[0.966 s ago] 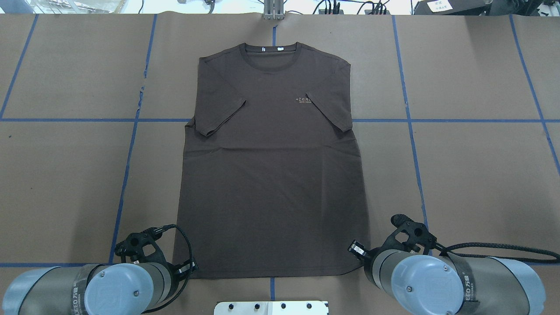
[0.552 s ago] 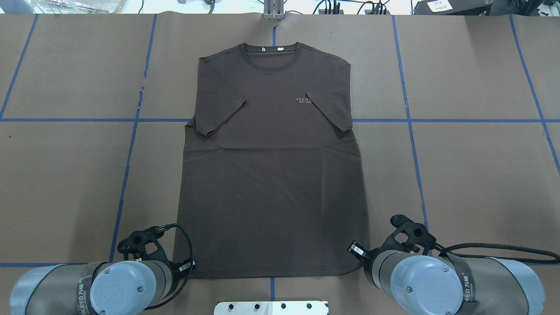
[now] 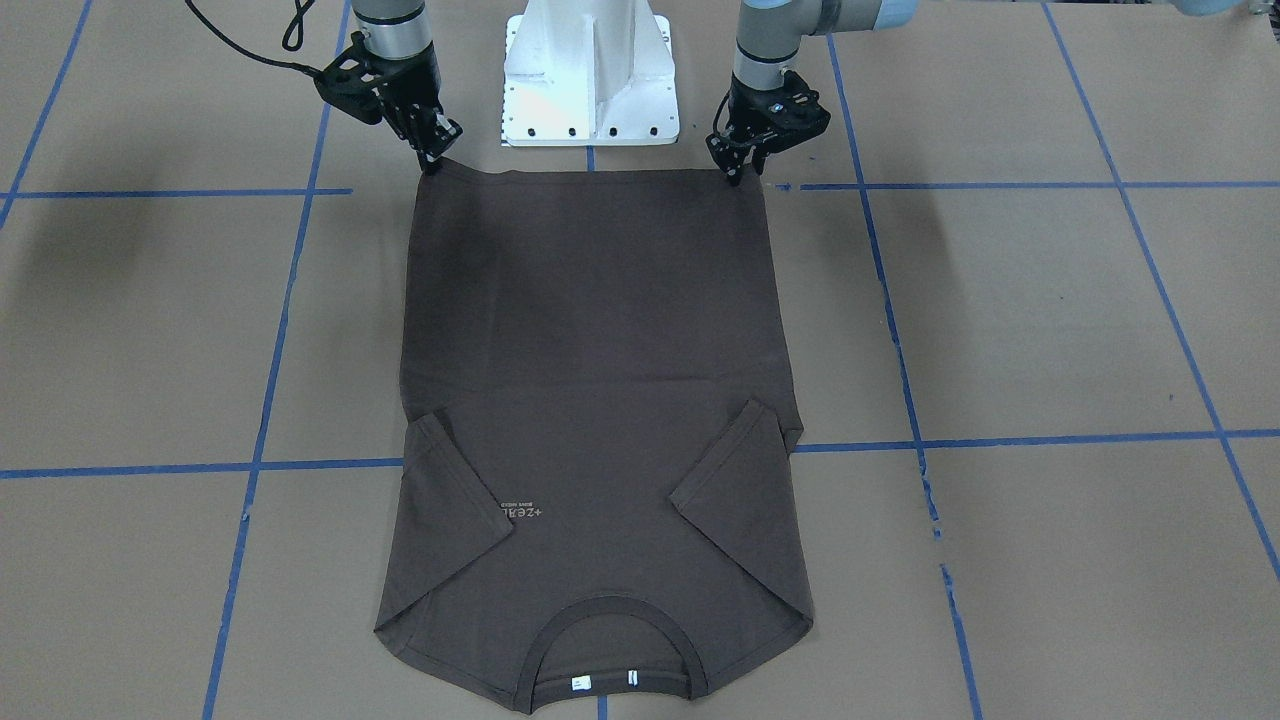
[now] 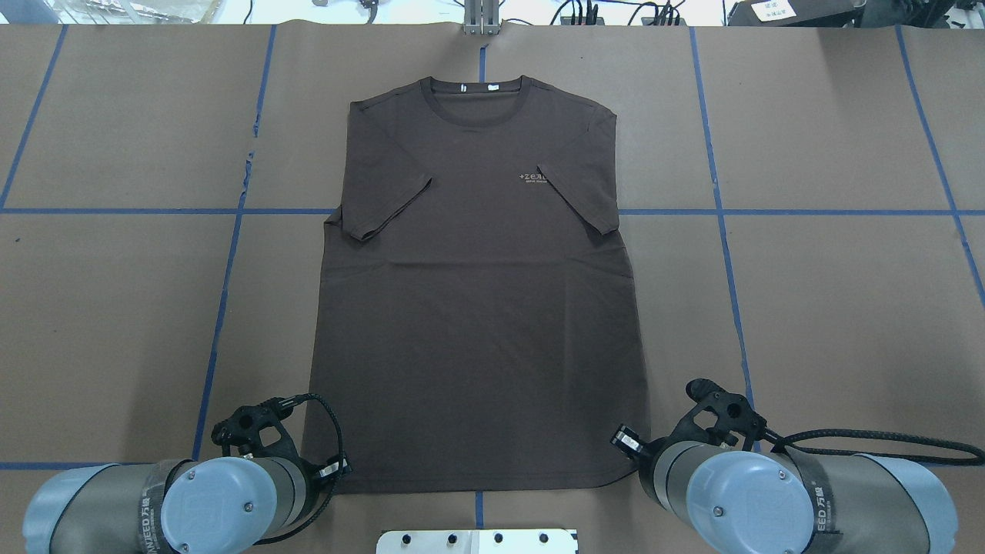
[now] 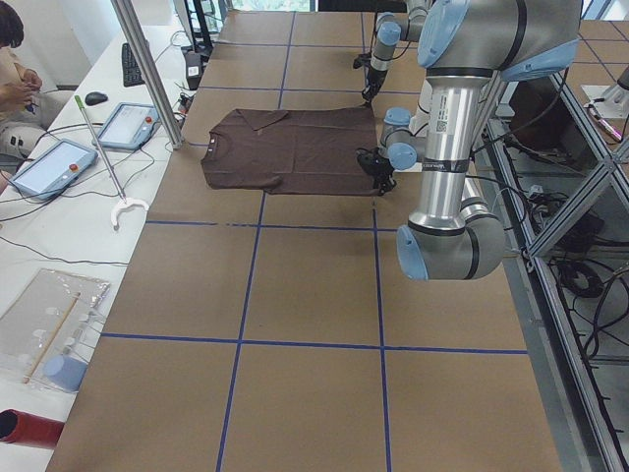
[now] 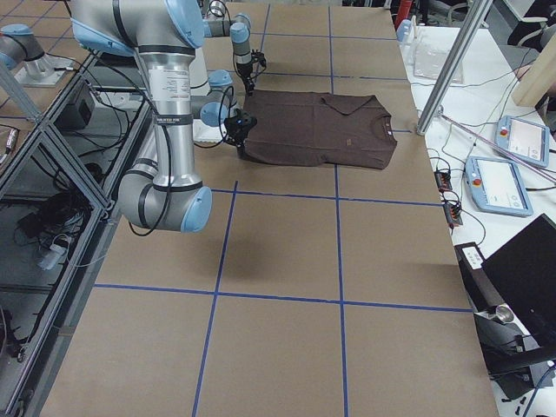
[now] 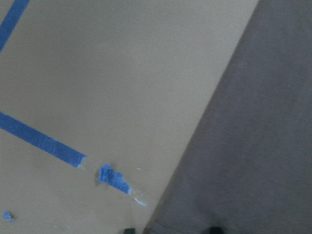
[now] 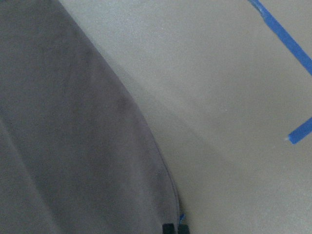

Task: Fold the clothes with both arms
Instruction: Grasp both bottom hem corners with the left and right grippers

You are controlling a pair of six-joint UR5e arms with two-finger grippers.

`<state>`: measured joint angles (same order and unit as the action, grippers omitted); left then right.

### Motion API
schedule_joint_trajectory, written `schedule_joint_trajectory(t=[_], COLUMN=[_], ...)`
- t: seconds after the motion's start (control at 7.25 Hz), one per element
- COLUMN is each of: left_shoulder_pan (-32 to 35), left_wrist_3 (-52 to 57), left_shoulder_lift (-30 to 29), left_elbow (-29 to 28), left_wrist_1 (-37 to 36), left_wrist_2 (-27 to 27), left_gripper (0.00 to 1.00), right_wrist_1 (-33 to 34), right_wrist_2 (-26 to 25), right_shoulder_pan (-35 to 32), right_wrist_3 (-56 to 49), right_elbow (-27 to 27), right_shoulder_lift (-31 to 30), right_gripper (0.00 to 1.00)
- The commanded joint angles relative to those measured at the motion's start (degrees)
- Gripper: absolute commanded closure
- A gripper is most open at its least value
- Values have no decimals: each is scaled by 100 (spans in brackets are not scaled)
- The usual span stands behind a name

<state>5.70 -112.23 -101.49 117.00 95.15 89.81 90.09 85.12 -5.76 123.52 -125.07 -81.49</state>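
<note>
1. the shirt (image 4: 477,308) lies flat, front up, on the table (image 4: 846,308). its long axis runs straight away from the robot, hem nearest and collar (image 4: 477,86) at the far end.
2. the left gripper (image 3: 738,170) is down at the hem's left corner. in its wrist view the tips (image 7: 213,229) stand apart with the corner between them, and nothing looks gripped yet.
3. the right gripper (image 3: 434,162) is at the other corner. its tips (image 8: 168,228) look pressed together on the hem edge, seemingly holding it.
4. both corners sit right at the jaws, one per side. the likely move, once the left closes, is to lift the hem and carry it along the long axis toward the collar.
</note>
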Motion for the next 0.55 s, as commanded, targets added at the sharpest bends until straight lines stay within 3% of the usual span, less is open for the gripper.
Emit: schedule_joint_trajectory(t=[0.0,0.41], left_shoulder_pan=[2,10], left_wrist_3=[96,53], left_shoulder_lift=[-20,-3], left_elbow=[60,725], left_wrist_1=[3,-93], left_wrist_2=[2,333], left_gripper=[100,100], right_wrist_1=[0,0], right_wrist_2=[-13,-5], right_shoulder_pan=[22,40], right_wrist_3=[5,5], right_elbow=[8,-270], right_shoulder_lift=[-7,-7], right_gripper=[100,100])
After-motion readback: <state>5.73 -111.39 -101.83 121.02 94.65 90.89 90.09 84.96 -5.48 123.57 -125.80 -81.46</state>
